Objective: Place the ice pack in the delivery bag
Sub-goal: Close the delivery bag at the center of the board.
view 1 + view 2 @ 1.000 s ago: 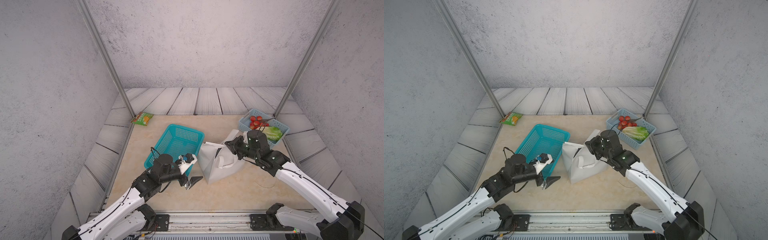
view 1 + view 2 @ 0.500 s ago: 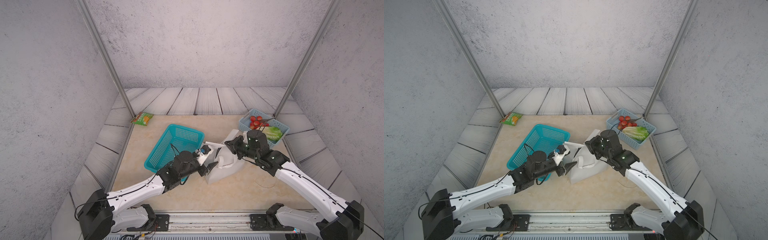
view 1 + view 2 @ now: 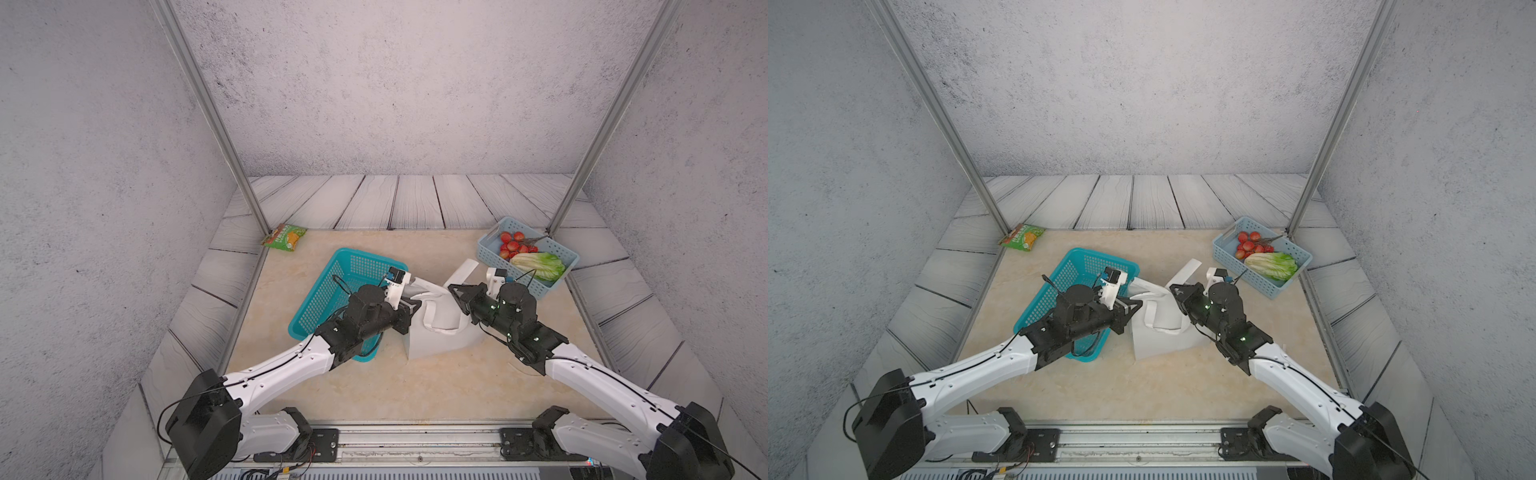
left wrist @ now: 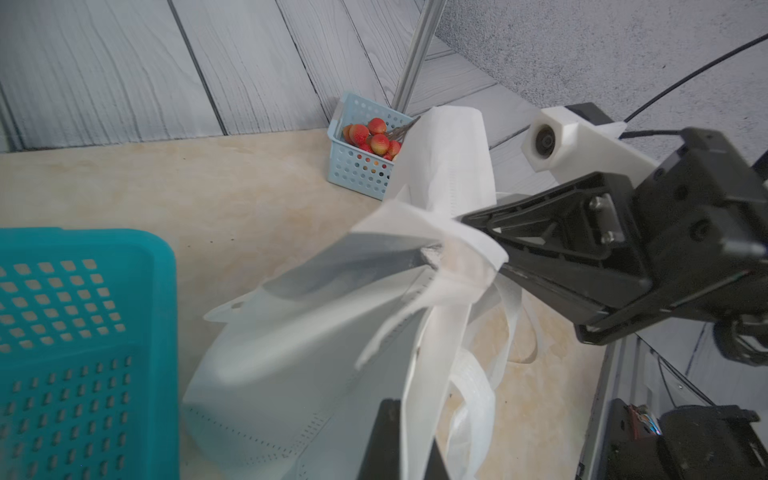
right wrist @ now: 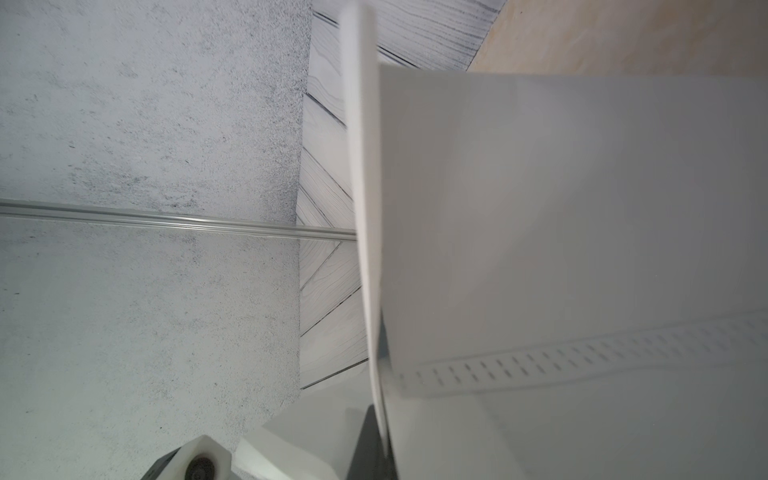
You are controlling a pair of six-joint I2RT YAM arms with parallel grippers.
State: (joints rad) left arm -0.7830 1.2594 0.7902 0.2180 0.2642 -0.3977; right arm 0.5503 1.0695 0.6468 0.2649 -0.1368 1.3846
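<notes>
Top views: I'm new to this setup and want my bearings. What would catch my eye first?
The white delivery bag at mid-table, pinched from both sides: the left gripper and right gripper each have jaws shut on its rim. Next come the teal mesh basket beside it, under the left arm, and the pale blue basket of red fruit and lettuce at the far right corner.

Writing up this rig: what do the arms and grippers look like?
The left arm and right arm have smooth white links joined by boxy black joints, with a thin black cable along each. The left gripper and right gripper are black with tapering triangular fingers. A white camera housing sits on each wrist; small green lights glow on the right one.
</notes>
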